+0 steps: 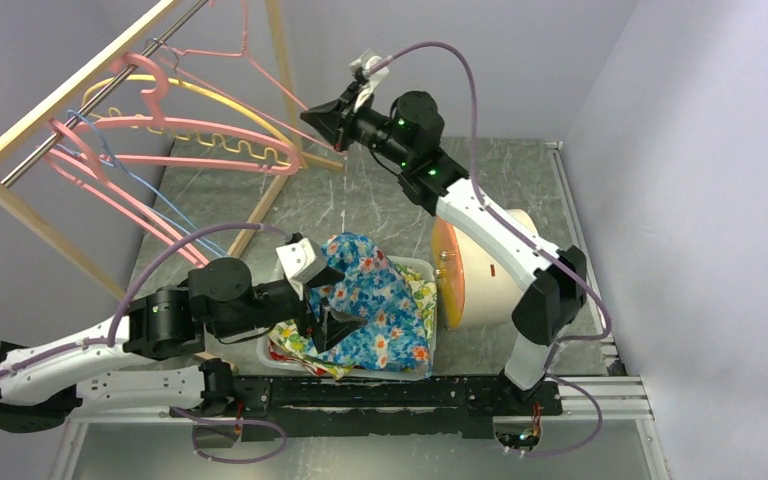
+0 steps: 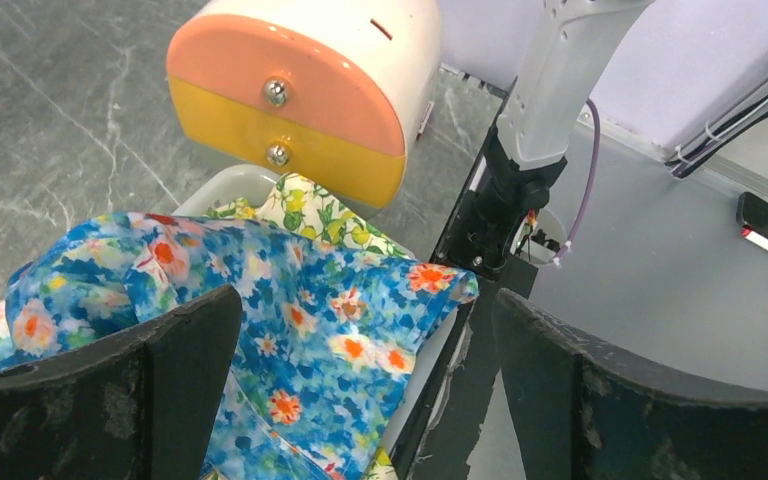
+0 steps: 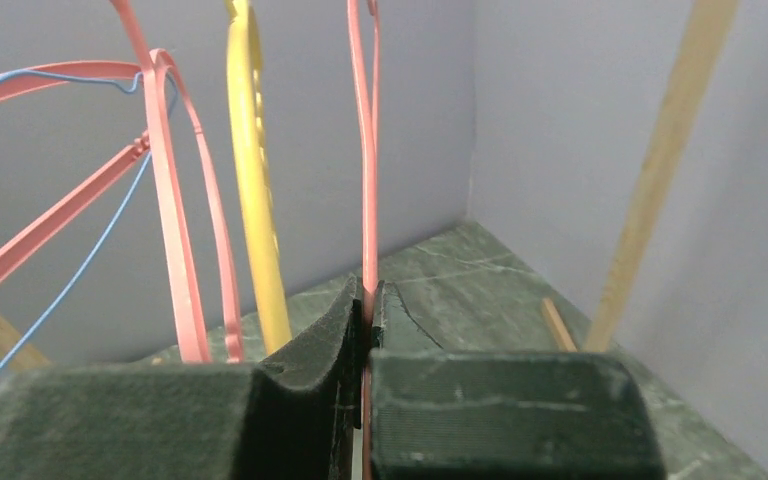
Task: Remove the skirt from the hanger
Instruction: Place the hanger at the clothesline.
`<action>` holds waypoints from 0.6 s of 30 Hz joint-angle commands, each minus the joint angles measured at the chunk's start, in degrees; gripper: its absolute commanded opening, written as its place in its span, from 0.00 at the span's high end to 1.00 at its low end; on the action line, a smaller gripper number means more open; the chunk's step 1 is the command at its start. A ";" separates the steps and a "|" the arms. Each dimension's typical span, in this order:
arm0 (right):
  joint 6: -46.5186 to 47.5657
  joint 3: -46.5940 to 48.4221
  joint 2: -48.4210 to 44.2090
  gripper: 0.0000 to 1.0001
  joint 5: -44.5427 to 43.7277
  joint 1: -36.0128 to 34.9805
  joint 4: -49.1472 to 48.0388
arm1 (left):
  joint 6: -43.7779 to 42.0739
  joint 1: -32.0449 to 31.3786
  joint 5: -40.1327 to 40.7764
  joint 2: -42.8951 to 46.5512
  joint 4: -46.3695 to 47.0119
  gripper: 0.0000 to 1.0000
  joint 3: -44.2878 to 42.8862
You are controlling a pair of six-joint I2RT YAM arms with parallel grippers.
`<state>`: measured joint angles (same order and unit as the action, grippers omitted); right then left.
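The blue floral skirt [image 1: 375, 300] lies piled in a white bin [image 1: 418, 371] near the table's front; it also shows in the left wrist view [image 2: 290, 320]. My left gripper [image 1: 328, 310] is open and empty just above the skirt, its jaws wide apart [image 2: 360, 400]. My right gripper [image 1: 322, 118] is raised at the rack and shut on a thin pink wire hanger [image 3: 367, 150], which hangs from the rail [image 1: 260, 62]. No cloth is on that hanger.
A wooden rack [image 1: 70, 95] at the back left carries several pink, yellow and blue hangers [image 1: 190, 135]. A cream, orange and yellow box [image 1: 470, 270] stands right of the bin. A yellow-green floral cloth [image 2: 310, 210] lies under the skirt.
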<state>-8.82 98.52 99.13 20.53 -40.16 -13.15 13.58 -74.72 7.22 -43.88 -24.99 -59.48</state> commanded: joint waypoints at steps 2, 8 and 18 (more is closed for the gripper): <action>-1.93 7.08 5.84 1.00 1.59 -1.22 -4.99 | 0.91 -0.15 0.05 -0.60 -0.06 0.01 -0.22; -3.08 14.19 12.72 1.00 2.43 -1.91 -4.41 | 1.69 -0.14 0.80 0.88 -0.45 0.01 -0.08; -3.81 20.33 20.06 1.00 2.97 -2.42 -3.73 | 1.85 -0.11 2.18 2.43 -1.37 0.01 0.25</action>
<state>-11.92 116.09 117.27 23.07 -42.15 -15.16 15.05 -74.74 8.16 -41.93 -25.87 -59.48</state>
